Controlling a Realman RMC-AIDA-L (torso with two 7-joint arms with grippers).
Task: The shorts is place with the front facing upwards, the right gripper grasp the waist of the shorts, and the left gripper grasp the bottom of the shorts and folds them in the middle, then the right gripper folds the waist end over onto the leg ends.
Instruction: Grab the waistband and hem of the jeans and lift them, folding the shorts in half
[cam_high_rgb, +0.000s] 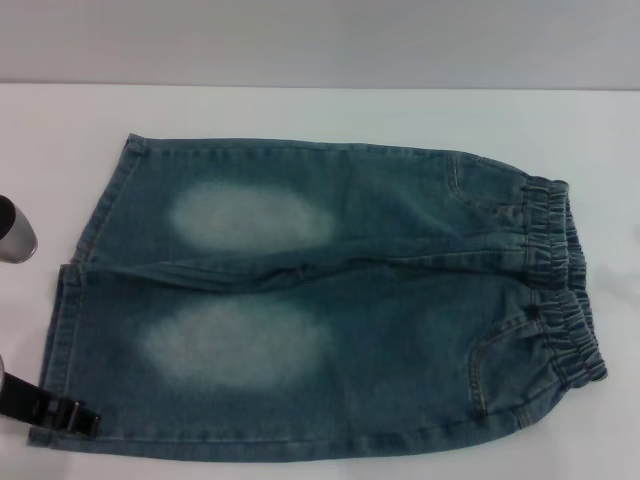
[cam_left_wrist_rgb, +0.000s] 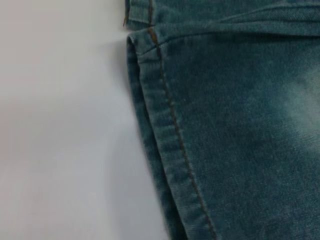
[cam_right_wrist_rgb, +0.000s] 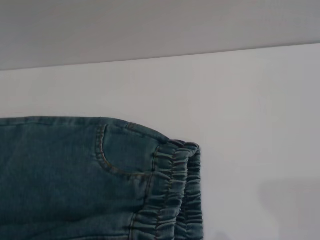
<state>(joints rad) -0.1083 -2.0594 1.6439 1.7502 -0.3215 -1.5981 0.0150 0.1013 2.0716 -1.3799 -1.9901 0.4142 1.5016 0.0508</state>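
On the white table (cam_high_rgb: 300, 110), shorts (cam_high_rgb: 320, 300) lie flat.

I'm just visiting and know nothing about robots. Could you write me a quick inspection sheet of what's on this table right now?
Surface: plain white table, bare around the garment.
Job's things: shorts lie flat and unfolded, front up; waist of the shorts toward the robot's right, leg ends toward its left.
Clutter: nothing seen.
Grippers: left gripper sits at the near corner of the leg hem, at the head view's left edge; right gripper not in view, though its wrist camera looks at the waistband's far corner.
Cables: nothing seen.
Surroundings: a pale grey wall behind the table; a silver-and-black cylinder at the left edge.
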